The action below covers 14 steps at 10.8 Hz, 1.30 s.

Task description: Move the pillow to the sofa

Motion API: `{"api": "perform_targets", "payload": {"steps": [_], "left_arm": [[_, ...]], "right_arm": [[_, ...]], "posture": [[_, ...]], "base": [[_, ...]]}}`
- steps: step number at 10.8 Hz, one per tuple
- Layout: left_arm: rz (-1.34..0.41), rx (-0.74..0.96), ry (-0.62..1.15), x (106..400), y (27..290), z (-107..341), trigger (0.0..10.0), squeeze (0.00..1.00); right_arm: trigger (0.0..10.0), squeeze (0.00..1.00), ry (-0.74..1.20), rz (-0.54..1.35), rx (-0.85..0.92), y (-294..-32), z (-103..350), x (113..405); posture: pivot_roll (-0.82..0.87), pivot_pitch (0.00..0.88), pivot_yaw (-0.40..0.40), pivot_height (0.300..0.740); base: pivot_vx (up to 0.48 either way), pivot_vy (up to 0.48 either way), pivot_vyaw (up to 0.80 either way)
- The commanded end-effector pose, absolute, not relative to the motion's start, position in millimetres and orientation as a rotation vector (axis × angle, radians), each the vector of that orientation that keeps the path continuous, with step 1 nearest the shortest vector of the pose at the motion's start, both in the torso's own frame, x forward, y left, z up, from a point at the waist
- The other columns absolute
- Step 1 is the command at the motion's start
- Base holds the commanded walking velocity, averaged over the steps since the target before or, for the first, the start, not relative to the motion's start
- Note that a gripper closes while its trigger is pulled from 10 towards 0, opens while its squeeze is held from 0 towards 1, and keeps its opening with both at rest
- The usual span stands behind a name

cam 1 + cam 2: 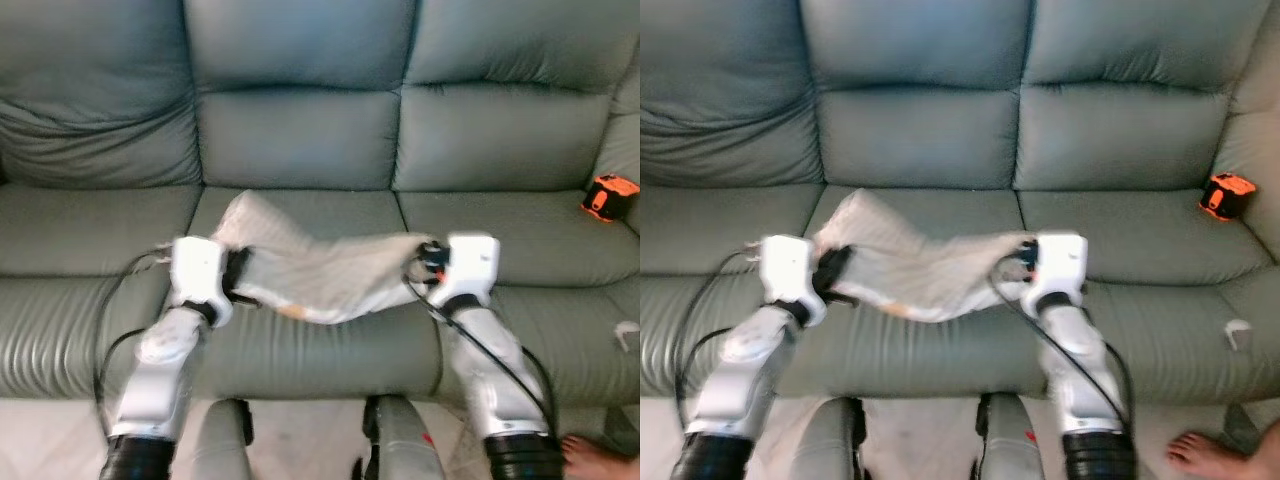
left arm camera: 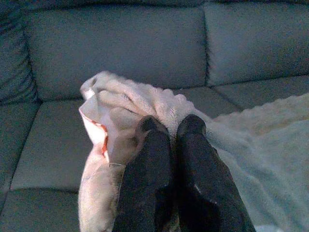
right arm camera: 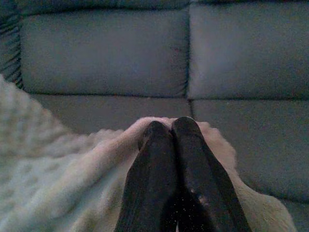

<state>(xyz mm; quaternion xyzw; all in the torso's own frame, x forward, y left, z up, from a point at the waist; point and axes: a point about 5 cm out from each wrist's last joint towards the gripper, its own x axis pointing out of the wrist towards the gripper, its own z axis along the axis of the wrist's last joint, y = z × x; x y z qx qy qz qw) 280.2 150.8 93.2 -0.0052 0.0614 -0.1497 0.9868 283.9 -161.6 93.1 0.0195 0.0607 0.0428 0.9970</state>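
Over the sofa (image 1: 300, 140), both hands clench the pillow's (image 1: 320, 270) ends.

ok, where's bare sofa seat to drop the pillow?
Middle seat cushion behind the pillow is bare, as is the left seat. The right seat is bare up to the orange object. Both grippers, left and right, grip the pillow's ends.

A grey-green leather sofa (image 1: 300, 130) fills the scene. On its right seat cushion lies a small orange-and-black object (image 1: 609, 196), possibly a tape measure; blur hides detail.
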Motion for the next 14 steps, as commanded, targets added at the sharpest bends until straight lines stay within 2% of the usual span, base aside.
{"api": "perform_targets", "payload": {"steps": [1, 4, 6, 7, 11, 14], "left_arm": [[-0.263, 0.012, 0.100, 286, 162, 98, 10.0, 0.00], [-0.245, 0.069, 0.127, 303, 168, 89, 10.0, 0.00], [-0.174, 0.107, 0.110, 331, 176, 98, 10.0, 0.00], [-0.136, 0.125, 0.108, 340, 183, 102, 10.0, 0.00], [-0.030, 0.182, 0.190, 351, 208, 89, 10.0, 0.00], [-0.019, 0.175, 0.338, 338, 202, 55, 10.0, 0.00]], "right_arm": [[10.0, 0.00, 0.092, 0.114, 0.035, -155, 102, 292], [10.0, 0.00, 0.109, 0.147, -0.029, -154, 109, 325], [10.0, 0.00, 0.108, 0.153, -0.071, -158, 117, 347], [10.0, 0.00, 0.084, 0.164, -0.058, -150, 127, 358], [10.0, 0.00, 0.122, 0.242, -0.114, -119, 118, 370], [10.0, 0.00, 0.270, 0.171, -0.082, -122, 88, 365]], "posture": [[-0.02, 0.000, -0.056, 0.622], [-0.01, 0.000, -0.068, 0.622], [0.00, 0.000, -0.064, 0.622], [-0.02, 0.042, -0.056, 0.622], [-0.03, 0.163, -0.067, 0.622], [-0.04, 0.205, -0.083, 0.622]], "base": [[0.000, 0.000, 0.00], [0.000, 0.000, 0.00], [0.000, 0.000, 0.00], [0.000, 0.000, 0.00], [0.000, 0.000, 0.00], [0.000, 0.000, 0.00]]}}
